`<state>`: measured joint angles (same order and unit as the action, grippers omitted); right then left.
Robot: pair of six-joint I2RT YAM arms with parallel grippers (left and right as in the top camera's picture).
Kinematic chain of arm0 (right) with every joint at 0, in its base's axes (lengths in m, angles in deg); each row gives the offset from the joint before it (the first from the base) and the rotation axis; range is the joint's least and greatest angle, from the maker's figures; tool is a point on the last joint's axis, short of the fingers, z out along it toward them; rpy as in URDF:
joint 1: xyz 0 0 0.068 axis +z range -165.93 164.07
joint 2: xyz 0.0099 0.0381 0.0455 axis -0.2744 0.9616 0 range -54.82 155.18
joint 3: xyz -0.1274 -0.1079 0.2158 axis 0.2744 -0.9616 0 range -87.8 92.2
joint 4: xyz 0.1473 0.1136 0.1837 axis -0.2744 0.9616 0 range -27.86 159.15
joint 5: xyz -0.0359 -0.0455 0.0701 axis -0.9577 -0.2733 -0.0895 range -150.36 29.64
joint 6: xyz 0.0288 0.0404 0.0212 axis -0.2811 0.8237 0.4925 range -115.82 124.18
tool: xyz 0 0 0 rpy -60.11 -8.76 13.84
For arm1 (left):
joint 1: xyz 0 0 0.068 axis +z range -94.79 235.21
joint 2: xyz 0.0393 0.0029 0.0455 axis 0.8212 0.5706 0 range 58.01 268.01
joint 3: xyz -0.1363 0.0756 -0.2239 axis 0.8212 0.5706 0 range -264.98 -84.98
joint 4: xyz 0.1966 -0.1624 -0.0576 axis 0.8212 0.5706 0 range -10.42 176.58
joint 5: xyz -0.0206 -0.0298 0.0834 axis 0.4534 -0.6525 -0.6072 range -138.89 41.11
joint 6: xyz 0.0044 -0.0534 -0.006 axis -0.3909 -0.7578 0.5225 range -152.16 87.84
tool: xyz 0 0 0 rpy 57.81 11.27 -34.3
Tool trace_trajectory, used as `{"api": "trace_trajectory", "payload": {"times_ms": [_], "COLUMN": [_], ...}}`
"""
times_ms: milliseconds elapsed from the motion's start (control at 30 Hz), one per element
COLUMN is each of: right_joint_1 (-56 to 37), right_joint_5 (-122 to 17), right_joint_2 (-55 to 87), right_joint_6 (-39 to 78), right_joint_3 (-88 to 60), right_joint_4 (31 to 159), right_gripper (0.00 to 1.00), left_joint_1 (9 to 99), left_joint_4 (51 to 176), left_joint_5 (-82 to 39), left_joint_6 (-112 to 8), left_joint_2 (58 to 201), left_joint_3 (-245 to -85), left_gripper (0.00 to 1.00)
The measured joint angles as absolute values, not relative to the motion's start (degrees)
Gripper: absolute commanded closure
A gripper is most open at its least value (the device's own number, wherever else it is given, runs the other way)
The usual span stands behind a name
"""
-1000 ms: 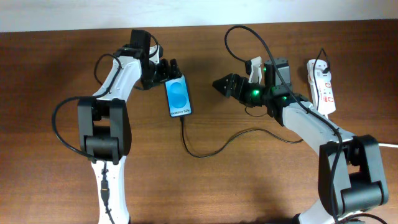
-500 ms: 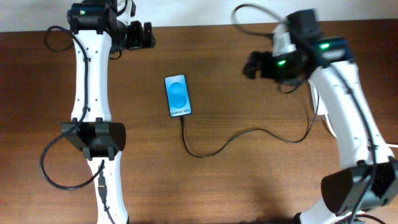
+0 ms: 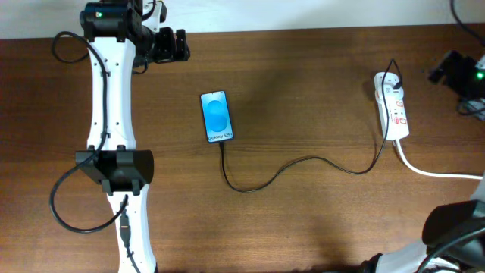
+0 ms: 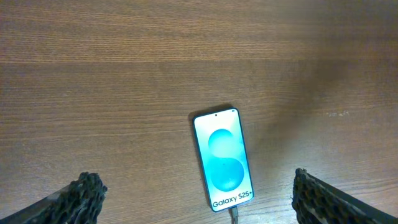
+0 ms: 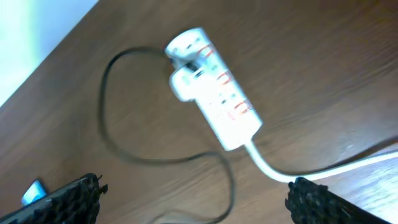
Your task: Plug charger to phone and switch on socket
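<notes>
The phone lies flat mid-table, blue screen up; it also shows in the left wrist view. The black charger cable runs from the phone's near end across to the white socket strip at the right, where it is plugged in. In the right wrist view the socket and the cable show blurred. My left gripper is open and empty, well above the phone. My right gripper is open and empty, high at the far right.
The socket's thick white cord trails off the right edge. The table's far edge meets a white wall. Both white arms rise from bases at the near edge.
My right arm swung from the middle of the table out past the socket to the far right. My left arm rose from beside the phone and now holds still.
</notes>
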<state>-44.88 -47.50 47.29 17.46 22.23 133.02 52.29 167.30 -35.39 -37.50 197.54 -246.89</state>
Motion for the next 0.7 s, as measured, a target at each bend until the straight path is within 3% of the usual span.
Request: {"api": "trace_trajectory", "payload": {"times_ms": [367, 700], "right_joint_1": [-49.1, -49.2], "right_joint_5": [-49.7, -48.0], "right_joint_2": [56.2, 64.3], "right_joint_6": [14.2, 8.7], "right_joint_3": [1.3, 0.8], "right_joint_4": [104.4, 97.6], "right_gripper": [0.02, 0.02], "left_joint_1": [52.3, 52.3], "left_joint_4": [167.4, 167.5], "left_joint_5": [-35.4, -35.4], "left_joint_6": [-37.5, -37.5], "left_joint_2": [197.5, 197.5], "left_joint_3": [-246.9, -246.9], "left_gripper": [0.01, 0.01]}}
